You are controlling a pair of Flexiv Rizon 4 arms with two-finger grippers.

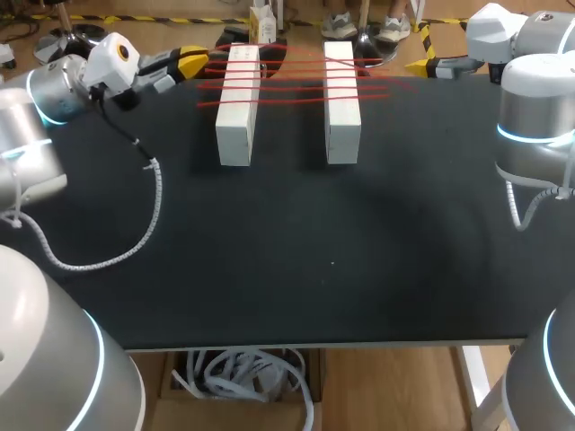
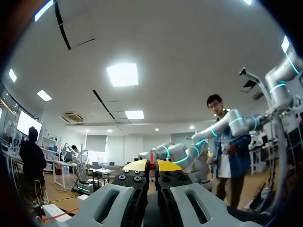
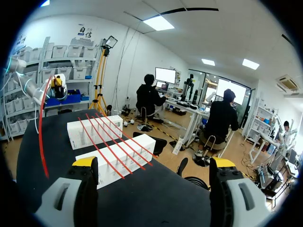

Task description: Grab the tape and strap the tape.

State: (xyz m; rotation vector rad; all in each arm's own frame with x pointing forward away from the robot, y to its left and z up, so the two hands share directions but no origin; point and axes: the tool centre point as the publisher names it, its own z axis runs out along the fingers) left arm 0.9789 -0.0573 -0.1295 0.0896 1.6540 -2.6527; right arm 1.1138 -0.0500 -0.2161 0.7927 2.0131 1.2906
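Note:
Two white blocks lie side by side at the far end of the black table. Several strands of red tape run across both. My left gripper sits just left of the left block, shut on the tape's end; a red sliver of tape shows between its yellow tips. My right gripper hovers right of the right block. It is open and empty, facing the blocks and the taped strands.
A coiled white cable hangs from my left arm and lies on the table's left part. A loose arc of red tape runs from the blocks toward my left gripper.

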